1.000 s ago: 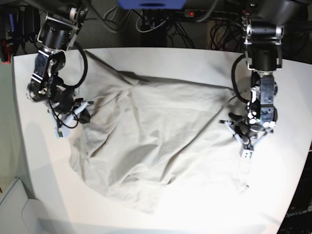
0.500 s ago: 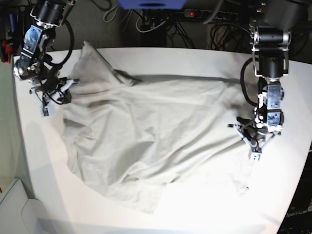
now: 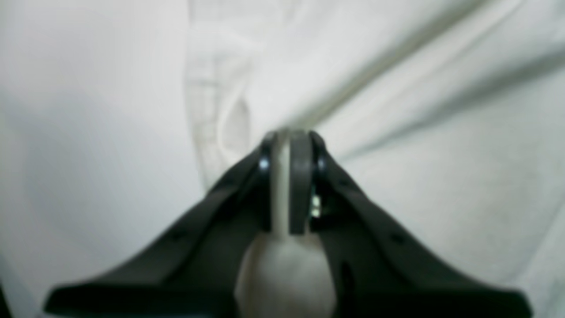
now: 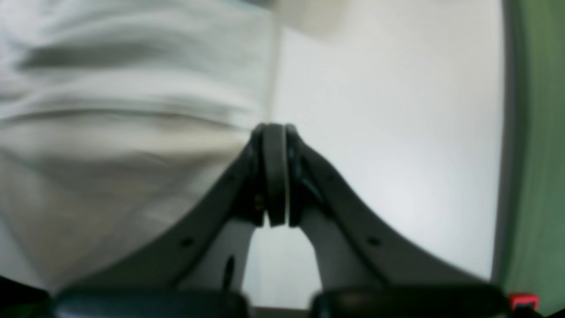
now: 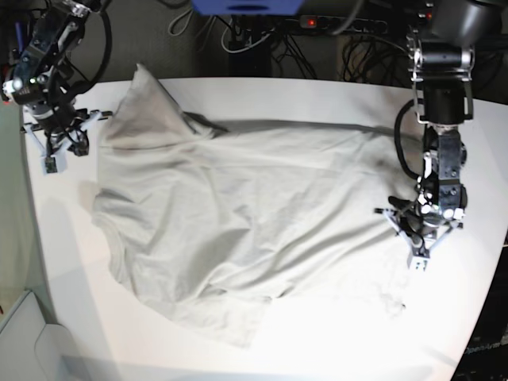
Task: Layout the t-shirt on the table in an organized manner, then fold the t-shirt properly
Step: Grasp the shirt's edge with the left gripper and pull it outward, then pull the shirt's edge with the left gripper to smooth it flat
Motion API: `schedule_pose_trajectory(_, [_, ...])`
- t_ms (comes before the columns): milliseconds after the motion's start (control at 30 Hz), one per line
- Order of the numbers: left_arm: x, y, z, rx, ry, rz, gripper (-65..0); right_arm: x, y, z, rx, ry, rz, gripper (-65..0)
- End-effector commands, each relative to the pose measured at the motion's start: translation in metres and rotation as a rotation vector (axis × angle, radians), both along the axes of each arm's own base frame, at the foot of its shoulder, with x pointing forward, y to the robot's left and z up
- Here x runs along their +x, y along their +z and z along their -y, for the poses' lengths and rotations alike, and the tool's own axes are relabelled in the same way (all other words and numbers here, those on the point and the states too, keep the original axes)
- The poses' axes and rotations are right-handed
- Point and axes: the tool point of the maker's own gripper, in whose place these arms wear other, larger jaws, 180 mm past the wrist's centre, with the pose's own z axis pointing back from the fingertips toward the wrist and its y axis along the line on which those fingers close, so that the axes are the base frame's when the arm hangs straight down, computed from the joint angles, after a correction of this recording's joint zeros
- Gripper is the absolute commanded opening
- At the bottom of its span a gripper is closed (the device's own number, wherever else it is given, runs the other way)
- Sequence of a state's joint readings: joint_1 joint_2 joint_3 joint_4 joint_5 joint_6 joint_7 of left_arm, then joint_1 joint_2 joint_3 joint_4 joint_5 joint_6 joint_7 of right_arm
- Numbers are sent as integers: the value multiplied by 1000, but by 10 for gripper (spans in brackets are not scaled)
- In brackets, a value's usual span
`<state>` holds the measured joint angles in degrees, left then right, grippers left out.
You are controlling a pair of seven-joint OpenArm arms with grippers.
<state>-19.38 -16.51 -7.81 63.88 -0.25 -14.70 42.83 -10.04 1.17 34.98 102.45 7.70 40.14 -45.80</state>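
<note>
t-shirt [image 5: 238, 214]: pale grey-beige, creased, spread flat between both grippers | table [image 5: 317, 349]: white, glossy, beneath them

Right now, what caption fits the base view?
Of two claws, left and right, only the left holds a t-shirt near one edge over the table.

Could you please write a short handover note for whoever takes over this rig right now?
Left tool: shut on a fold of the plain pale grey-beige cloth t-shirt.
Right tool: shut; no cloth visible between its jaws, at the shirt's edge.
Shirt lies spread but creased on the large white smooth table, one corner bunched up at the back.
Left to do: flatten it, then fold.
</note>
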Motion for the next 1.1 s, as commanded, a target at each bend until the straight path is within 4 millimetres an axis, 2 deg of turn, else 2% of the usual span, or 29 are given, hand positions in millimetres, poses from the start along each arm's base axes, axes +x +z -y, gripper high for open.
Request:
schedule_pose_trajectory(0, [20, 38, -4, 19, -2, 92, -599, 10, 22, 2, -25, 5, 77, -650])
schedule_pose_trajectory(100, [22, 69, 3, 48, -20, 127, -598, 9, 31, -5, -31, 6, 101, -650])
schedule_pose_trajectory(200, [9, 85, 9, 83, -31, 114, -591, 8, 30, -12, -28, 27, 97, -650])
schedule_pose_trajectory(267, [-11, 85, 10, 114, -34, 81, -541, 3, 25, -13, -27, 31, 80, -650])
schedule_pose_trajectory(333, [-34, 79, 10, 136, -35, 43, -455, 0, 24, -13, -26, 31, 72, -650])
schedule_pose_trajectory(400, [-62, 75, 1, 144, -3, 30, -360, -1, 22, -14, -22, 28, 69, -650])
schedule_pose_trajectory(467, [-90, 70, -13, 147, 39, 20, -297, -5, 19, -13, -22, 26, 57, -650])
schedule_pose_trajectory(533, [-112, 68, -25, 152, 70, 23, -274, -6, 18, -14, -20, 28, 54, -650])
schedule_pose_trajectory(633, [-131, 56, -37, 153, 81, 46, -270, -6, 18, -16, -16, 31, 53, -650])
schedule_pose_trajectory(733, [-139, 41, -40, 125, 91, 76, -270, -7, 17, -16, -16, 30, 52, -650])
schedule_pose_trajectory(833, [-139, 28, -38, 76, 116, 106, -270, -5, 16, -24, -6, 50, 52, -650])
schedule_pose_trajectory(1067, [-135, -1, -33, 14, 140, 82, -270, -10, 12, -24, -4, 50, 37, -650])
